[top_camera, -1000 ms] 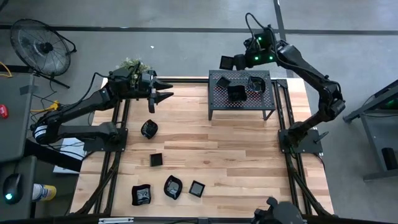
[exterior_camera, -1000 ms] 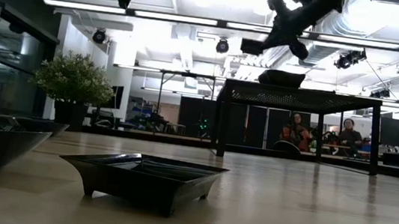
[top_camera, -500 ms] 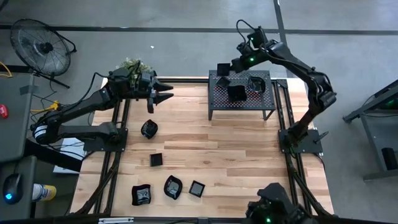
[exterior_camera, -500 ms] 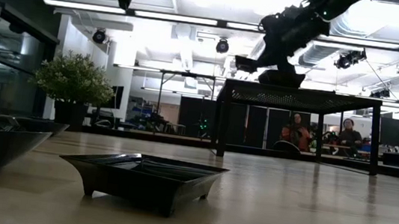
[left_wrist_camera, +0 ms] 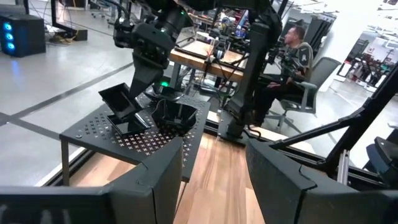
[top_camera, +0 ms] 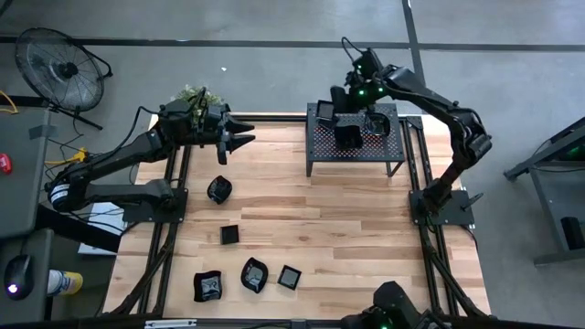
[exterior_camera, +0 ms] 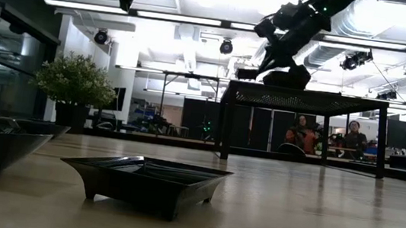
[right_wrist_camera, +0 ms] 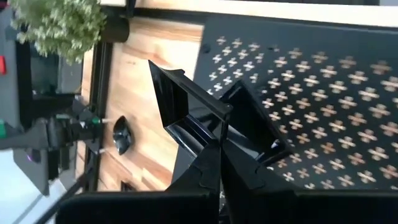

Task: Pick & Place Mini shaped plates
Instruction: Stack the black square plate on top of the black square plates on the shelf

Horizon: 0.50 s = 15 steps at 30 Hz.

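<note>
My right gripper [top_camera: 338, 102] is shut on a square black mini plate [top_camera: 324, 111], which hangs over the far left corner of the black perforated rack [top_camera: 393, 146]. The left wrist view shows this plate [left_wrist_camera: 119, 101] tilted above the rack top. Three more plates [top_camera: 347, 137] [top_camera: 377, 123] rest on the rack. Several others lie on the wooden table, among them a round one [top_camera: 219, 189] and a square one [top_camera: 229, 235]. My left gripper [top_camera: 239, 133] stands open and level over the table's far left, with nothing between its fingers. My right gripper pinches one rim of the square plate [right_wrist_camera: 212, 140] between its two fingers. The fingers slant down from the far right. The plate is tilted, its hollow side turned toward the gripper, and it is lifted a little above the rack top.
A potted plant [top_camera: 190, 95] stands at the table's far left corner. Three plates [top_camera: 208, 285] [top_camera: 254, 274] [top_camera: 290, 277] lie near the front edge. A fan [top_camera: 62, 68] stands on the floor at the far left. People sit beyond the table [exterior_camera: 304, 133].
My right gripper has come down and toward the near edge, from beyond the rack's far edge to over its far left corner. Its wrist has rolled on the way. The plate it holds has gone with it and has tipped.
</note>
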Tool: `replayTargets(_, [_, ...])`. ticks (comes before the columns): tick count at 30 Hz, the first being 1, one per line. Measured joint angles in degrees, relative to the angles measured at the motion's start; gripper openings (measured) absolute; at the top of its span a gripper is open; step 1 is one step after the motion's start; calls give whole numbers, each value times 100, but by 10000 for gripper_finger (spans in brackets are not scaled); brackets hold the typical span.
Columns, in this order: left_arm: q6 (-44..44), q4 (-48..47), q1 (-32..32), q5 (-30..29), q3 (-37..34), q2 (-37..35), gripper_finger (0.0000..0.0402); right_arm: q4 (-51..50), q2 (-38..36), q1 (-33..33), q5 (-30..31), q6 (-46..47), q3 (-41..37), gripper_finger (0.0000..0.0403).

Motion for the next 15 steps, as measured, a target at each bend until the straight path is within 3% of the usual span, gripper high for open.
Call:
replayTargets(7, [2,-2,0,110,0,0,175,-245,-3,-44,15,379,0,0])
replayTargets(15, [2,-55,0,465,0,0,175,-484,-9,-119,75,36,92,0])
